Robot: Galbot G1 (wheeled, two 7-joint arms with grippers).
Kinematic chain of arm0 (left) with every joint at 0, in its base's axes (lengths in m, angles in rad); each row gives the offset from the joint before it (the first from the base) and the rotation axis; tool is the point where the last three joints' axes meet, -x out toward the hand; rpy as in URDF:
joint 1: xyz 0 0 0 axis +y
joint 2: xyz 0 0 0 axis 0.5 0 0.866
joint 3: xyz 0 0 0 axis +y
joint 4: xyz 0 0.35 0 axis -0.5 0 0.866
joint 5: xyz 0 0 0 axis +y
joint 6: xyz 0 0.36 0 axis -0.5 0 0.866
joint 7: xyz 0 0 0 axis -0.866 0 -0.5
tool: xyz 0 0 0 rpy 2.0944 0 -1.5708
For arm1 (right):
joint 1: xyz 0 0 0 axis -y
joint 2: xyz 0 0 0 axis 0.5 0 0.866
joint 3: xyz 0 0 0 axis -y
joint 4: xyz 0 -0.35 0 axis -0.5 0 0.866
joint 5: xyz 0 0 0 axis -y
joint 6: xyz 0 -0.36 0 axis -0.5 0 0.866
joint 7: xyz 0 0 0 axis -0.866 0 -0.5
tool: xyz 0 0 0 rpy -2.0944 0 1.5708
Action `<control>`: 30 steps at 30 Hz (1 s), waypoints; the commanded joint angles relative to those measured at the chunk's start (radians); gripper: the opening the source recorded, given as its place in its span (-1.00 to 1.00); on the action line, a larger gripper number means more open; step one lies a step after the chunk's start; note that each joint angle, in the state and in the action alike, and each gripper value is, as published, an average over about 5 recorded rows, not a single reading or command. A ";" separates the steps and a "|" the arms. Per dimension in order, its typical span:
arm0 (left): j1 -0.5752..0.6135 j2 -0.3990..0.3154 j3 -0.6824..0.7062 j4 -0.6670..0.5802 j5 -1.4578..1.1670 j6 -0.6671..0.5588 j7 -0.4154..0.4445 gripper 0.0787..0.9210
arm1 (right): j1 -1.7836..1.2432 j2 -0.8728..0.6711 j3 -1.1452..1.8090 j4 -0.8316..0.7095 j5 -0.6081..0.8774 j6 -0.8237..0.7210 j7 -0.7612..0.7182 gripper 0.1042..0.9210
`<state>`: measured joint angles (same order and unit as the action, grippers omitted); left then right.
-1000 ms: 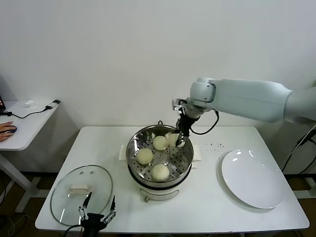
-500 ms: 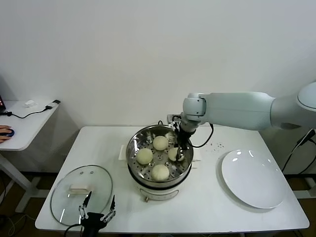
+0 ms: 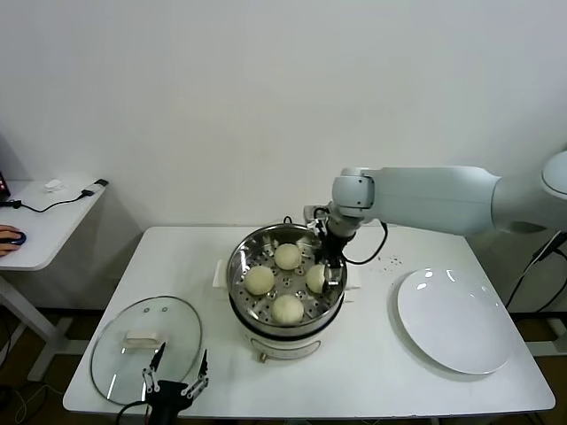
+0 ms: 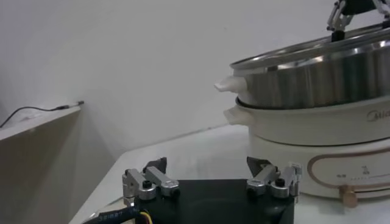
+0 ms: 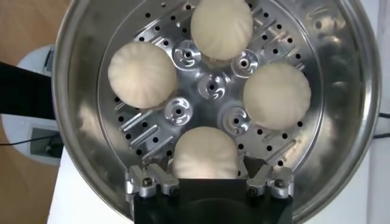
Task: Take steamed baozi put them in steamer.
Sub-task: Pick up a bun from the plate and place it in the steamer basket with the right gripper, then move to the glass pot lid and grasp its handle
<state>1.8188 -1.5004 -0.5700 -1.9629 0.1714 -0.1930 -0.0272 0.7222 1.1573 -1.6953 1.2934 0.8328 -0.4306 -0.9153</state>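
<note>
All four small cream-white steamed baozi (image 5: 206, 152) are sitting on the perforated floor of the round shiny stainless-steel steamer (image 3: 239, 266). The right end effector (image 5: 208, 181) is hovering wide open, holding nothing; the flat white plate (image 3: 454, 320) is lying bare, so loading looks finished. The left end effector (image 4: 211, 181) is idling open near the bench's front edge.

I note the steamer (image 5: 341, 91) as polished stainless steel, mirror-bright on its wall, with a perforated metal floor, set on a glossy white plastic base. The steamed baozi (image 5: 142, 74) look matt, cream-white and smooth, with faint pleat lines in the dough. The plate (image 3: 454, 320) is glossy white. The lid (image 3: 146, 348) is clear glass with a metal rim and a white handle. The worktop (image 3: 372, 372) reads matt white.
</note>
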 commanded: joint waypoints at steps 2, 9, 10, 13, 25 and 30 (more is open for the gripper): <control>0.000 0.000 0.000 -0.002 0.001 -0.001 0.000 0.77 | 0.032 -0.065 0.043 0.048 -0.017 0.018 -0.006 0.76; -0.004 0.004 -0.008 0.002 0.000 -0.004 -0.001 0.77 | 0.068 -0.196 0.135 0.109 -0.061 0.168 0.047 0.76; -0.003 0.004 -0.011 0.002 0.000 -0.006 -0.002 0.77 | 0.064 -0.226 0.154 0.122 -0.063 0.214 0.083 0.76; 0.000 0.004 -0.018 -0.003 0.001 -0.009 -0.003 0.77 | 0.033 -0.341 0.205 0.186 -0.067 0.338 0.216 0.76; 0.002 -0.009 -0.025 -0.016 0.022 -0.006 -0.009 0.77 | -0.646 -0.701 0.895 0.340 -0.075 0.586 0.620 0.76; -0.001 -0.016 -0.038 -0.030 0.049 -0.004 -0.011 0.77 | -1.061 -0.704 1.331 0.370 -0.112 0.595 0.662 0.76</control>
<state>1.8181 -1.5087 -0.5956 -1.9806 0.1925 -0.1994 -0.0373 0.3778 0.6312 -1.1350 1.5684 0.7636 0.0217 -0.4783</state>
